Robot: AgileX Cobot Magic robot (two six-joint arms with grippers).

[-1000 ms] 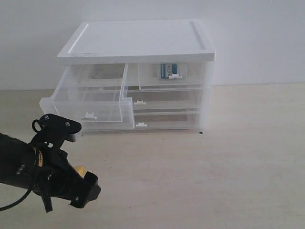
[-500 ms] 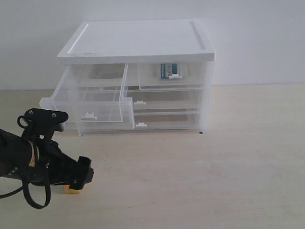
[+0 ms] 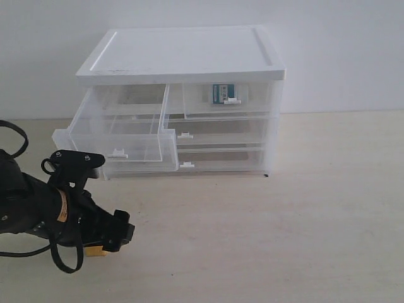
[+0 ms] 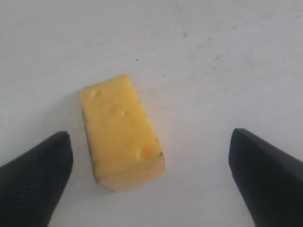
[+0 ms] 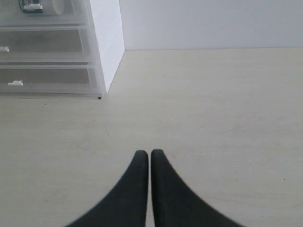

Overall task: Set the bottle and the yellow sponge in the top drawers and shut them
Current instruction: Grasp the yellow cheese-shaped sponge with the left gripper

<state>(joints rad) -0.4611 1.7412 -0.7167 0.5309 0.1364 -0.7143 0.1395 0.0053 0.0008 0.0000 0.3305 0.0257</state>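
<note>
Two spread fingers of the left pincer (image 4: 149, 136) are straddling the small yellow-orange foam sponge (image 4: 120, 135) on the desk (image 4: 227, 56), readying a grasp; the right pincer (image 5: 150, 153) is idling, pressed together.

The yellow sponge (image 4: 120, 132) is matt foam, its faces pitted with small pores and its cut edges slightly rough. The worktop (image 5: 213, 118) is pale, matt and smooth, with a faint wood-like grain and a few tiny specks. The cabinet (image 3: 183, 53) has an opaque white plastic top with a dull sheen. Its top drawers (image 3: 120, 136) are clear, glossy plastic with opaque white clip handles. On the left hand (image 4: 149, 142) the black fingers (image 4: 33, 184) look matt and finely cross-hatched. Those of the right hand (image 5: 149, 153) look black, smooth and matt.
</note>
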